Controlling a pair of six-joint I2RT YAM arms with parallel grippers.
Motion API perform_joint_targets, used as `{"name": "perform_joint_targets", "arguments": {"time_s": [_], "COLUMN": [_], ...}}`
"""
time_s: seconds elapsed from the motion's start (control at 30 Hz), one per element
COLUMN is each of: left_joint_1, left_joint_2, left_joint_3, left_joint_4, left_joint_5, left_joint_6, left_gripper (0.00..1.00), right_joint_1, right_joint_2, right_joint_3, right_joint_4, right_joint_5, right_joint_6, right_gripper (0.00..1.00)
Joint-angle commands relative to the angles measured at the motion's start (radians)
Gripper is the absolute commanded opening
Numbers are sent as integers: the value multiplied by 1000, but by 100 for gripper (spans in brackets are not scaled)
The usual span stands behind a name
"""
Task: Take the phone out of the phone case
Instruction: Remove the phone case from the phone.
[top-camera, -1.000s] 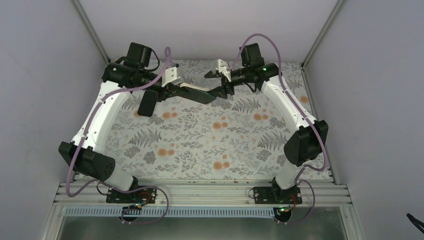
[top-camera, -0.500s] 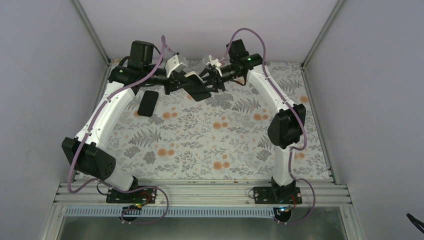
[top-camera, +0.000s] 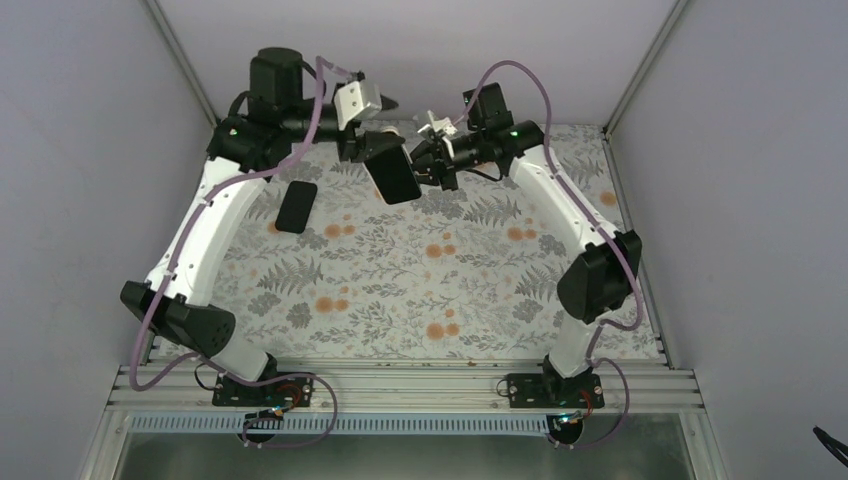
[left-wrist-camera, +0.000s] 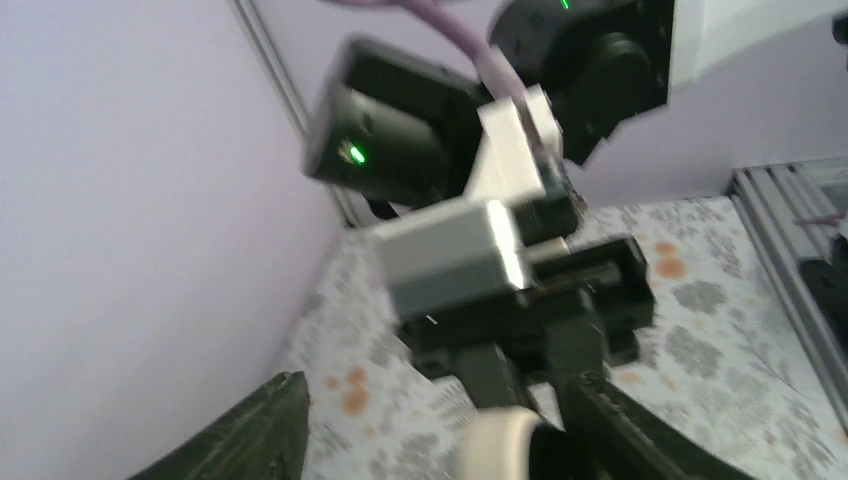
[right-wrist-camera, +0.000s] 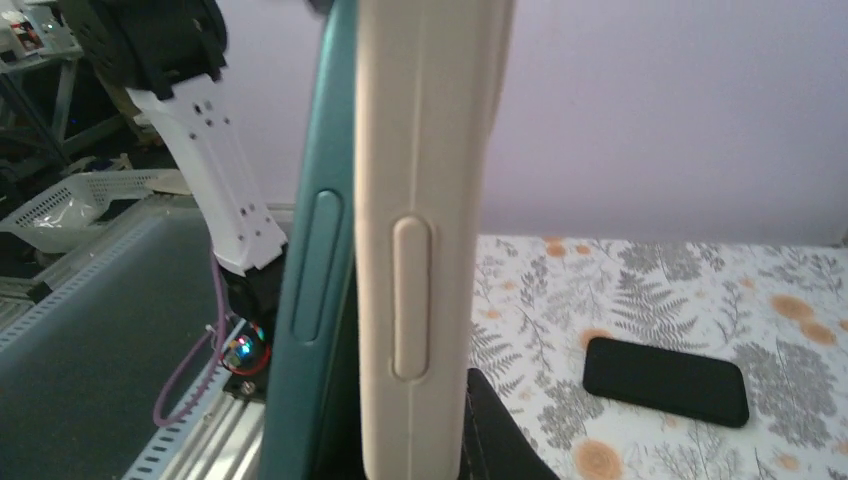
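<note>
The right end effector clamps the phone case (top-camera: 392, 175), long axis running across its jaws; the left end effector sits just beside the free edge; its jaws are open.

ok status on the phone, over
Right jaws shut on cased phone, held aloft. Left jaws at its edge, grip unclear. Case looks partly off. Black slab lies flat off to the left, not in the way.
</note>
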Motion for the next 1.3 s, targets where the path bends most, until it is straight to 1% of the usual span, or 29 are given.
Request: {"name": "perform_joint_targets", "arguments": {"time_s": [0.0,0.1,0.17,0.2,0.23,0.27,0.3,0.37,0.43,0.53,0.6,0.67,0.73,0.8,0.9,0.97,1.0,1.13,1.27], "left_joint_1": [10,52,83,87,82,72,67,47,-4,-53,-94,-145,-181,-203,-222,-229,-233,-246,-256], "left_joint_2": [9,-22,-50,-72,-92,-114,-138,-186,-224,-206,-199,-179,-153,-129,-104,-80,-68,-11,46], "left_joint_3": [162,198,200,184,162,133,95,8,-80,-98,-134,-151,-181,-214,-273,-294,-303,-331,-338], "left_joint_4": [144,125,139,146,161,189,239,347,455,511,576,617,665,704,793,837,865,957,1043], "left_joint_5": [-186,-223,-233,-254,-282,-316,-339,-383,-472,-552,-578,-645,-693,-734,-787,-830,-855,-932,-980], "left_joint_6": [118,160,164,180,205,210,193,162,172,138,132,144,162,182,196,183,176,178,195], "left_gripper": [67,79,89,95,99,100,100,100,100,100,100,100,100,100,100,98,96,95,94], "right_joint_1": [50,6,-24,-39,-50,-62,-74,-91,-113,-138,-151,-160,-163,-160,-161,-161,-163,-175,-180], "right_joint_2": [-94,-115,-139,-152,-170,-173,-198,-211,-191,-82,-10,65,131,150,182,194,196,173,175], "right_joint_3": [-2,30,27,18,6,-9,-25,-55,-34,53,128,216,298,320,399,441,448,405,425], "right_joint_4": [-66,-183,-187,-156,-100,-26,47,228,343,470,518,550,564,581,545,533,541,663,675], "right_joint_5": [-177,-159,-139,-121,-86,-39,-6,123,181,281,332,373,396,441,480,507,517,537,540], "right_joint_6": [-31,-108,-80,-39,49,139,215,439,590,828,921,1002,1041,1039,1039,1041,1043,1091,1108], "right_gripper": [3,3,3,3,3,3,3,3,3,3,3,3,3,3,3,3,3,3,3]}}
